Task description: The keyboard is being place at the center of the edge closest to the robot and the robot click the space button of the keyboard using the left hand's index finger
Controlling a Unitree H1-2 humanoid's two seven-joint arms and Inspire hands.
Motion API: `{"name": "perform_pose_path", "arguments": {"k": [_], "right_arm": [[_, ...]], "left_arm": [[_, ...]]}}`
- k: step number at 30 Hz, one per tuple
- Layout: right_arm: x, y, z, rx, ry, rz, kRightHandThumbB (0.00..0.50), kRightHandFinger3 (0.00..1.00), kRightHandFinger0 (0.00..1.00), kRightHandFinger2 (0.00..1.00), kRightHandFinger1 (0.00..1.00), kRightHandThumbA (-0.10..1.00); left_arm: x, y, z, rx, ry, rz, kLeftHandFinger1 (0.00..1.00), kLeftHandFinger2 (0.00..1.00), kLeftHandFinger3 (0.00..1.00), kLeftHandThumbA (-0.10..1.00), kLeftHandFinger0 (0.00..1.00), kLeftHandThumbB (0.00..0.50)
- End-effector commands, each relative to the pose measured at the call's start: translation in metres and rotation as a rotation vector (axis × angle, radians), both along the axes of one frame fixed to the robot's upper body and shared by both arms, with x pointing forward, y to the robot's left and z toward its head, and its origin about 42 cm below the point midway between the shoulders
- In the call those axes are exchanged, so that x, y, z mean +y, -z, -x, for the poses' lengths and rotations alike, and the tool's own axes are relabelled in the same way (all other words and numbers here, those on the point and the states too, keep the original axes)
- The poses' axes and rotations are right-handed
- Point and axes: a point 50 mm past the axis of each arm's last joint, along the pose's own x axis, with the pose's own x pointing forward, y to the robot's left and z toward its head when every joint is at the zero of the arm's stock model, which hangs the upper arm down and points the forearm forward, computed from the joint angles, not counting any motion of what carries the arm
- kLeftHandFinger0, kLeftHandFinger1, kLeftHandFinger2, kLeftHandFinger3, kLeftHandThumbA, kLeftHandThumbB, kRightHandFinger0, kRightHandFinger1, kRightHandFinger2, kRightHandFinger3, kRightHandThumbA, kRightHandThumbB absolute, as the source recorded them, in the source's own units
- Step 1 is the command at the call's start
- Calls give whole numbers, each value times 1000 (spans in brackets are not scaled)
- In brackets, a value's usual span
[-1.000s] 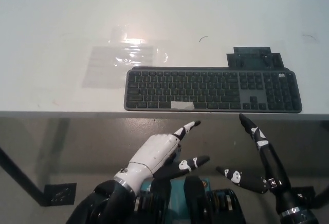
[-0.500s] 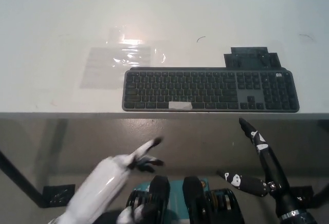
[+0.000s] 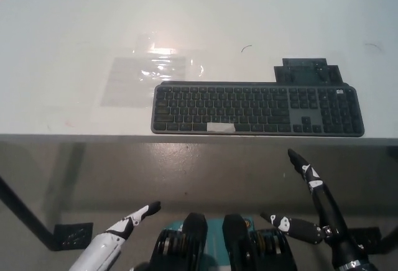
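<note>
The dark grey slim keyboard (image 3: 258,109) lies flat on the white table (image 3: 74,22), along the edge nearest the robot and a little right of centre. Its space bar (image 3: 221,127) bears a pale strip. The white left hand (image 3: 115,237) hangs low at lower left, below the table edge and well apart from the keyboard; whether it is spread or closed cannot be told. The black right hand (image 3: 324,218) rests at lower right, fingers spread and holding nothing.

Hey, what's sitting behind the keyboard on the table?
A flat dark piece juts out behind the right part of the keyboard; its near edge is covered. A clear plastic sheet lies behind the left end.
</note>
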Motion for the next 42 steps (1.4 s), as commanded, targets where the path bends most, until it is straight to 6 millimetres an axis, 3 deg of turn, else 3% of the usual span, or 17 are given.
{"name": "perform_pose_path", "arguments": {"k": [1, 4, 11, 14, 19, 37, 42], "right_arm": [[3, -10, 1, -82, -27, -30, 413, 1000, 1000, 1000, 1000, 1000], [2, -9, 2, -79, -28, -33, 415, 1000, 1000, 1000, 1000, 1000], [3, -6, 7, -73, -25, -41, 412, 1000, 1000, 1000, 1000, 1000], [3, -8, 6, -75, -20, -36, 419, 1000, 1000, 1000, 1000, 1000], [4, -6, 9, -76, -27, -41, 412, 1000, 1000, 1000, 1000, 1000], [4, -3, 12, -72, -25, -36, 427, 1000, 1000, 1000, 1000, 1000], [5, 5, 26, -51, -26, -51, 418, 1000, 1000, 1000, 1000, 1000]], "left_arm": [[3, 8, -10, -28, 1, 72, 1000, 1000, 1000, 1000, 1000, 406], [8, 20, -17, 19, -29, 105, 1000, 1000, 1000, 1000, 1000, 414], [16, 34, -22, 74, -71, 119, 1000, 1000, 1000, 1000, 1000, 370], [18, 36, -27, 112, -81, 143, 1000, 1000, 1000, 1000, 1000, 374], [25, 40, -30, 124, -100, 149, 1000, 1000, 1000, 1000, 1000, 320], [29, 38, -31, 145, -134, 152, 1000, 1000, 1000, 1000, 1000, 353], [29, 46, -15, 170, -133, 163, 1000, 1000, 1000, 1000, 1000, 335]]}}
